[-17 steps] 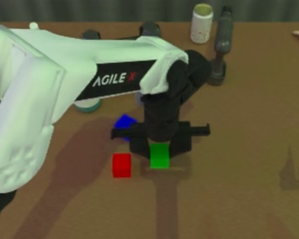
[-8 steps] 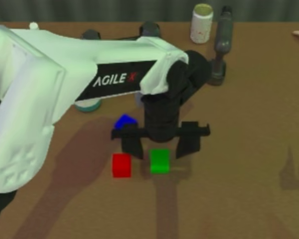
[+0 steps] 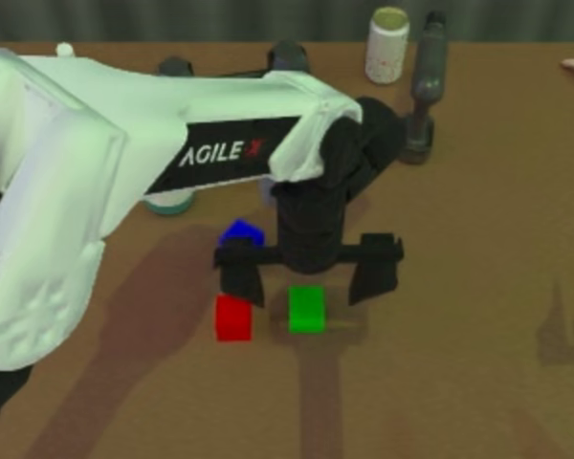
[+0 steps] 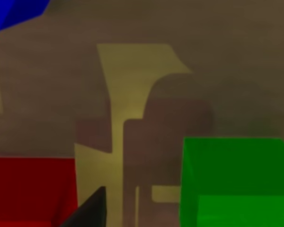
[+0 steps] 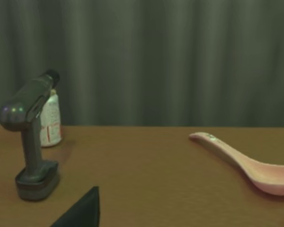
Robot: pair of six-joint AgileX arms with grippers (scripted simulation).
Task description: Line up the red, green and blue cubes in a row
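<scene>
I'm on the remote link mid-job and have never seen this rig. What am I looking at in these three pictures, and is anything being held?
It is a pair of AgileX robot arms at a brown table.

The top view looks down from above. The big white left arm reaches in; its left gripper is open and holds nothing, with the green cube on the table between its fingers. The red cube sits beside it, and the blue cube lies behind, partly hidden.

The left wrist view is from that arm's own camera, close to the same cubes.

The right wrist view shows the far end of the table: a dark drill-like tool, a white bottle and a pink spoon. The right arm is idle.
</scene>
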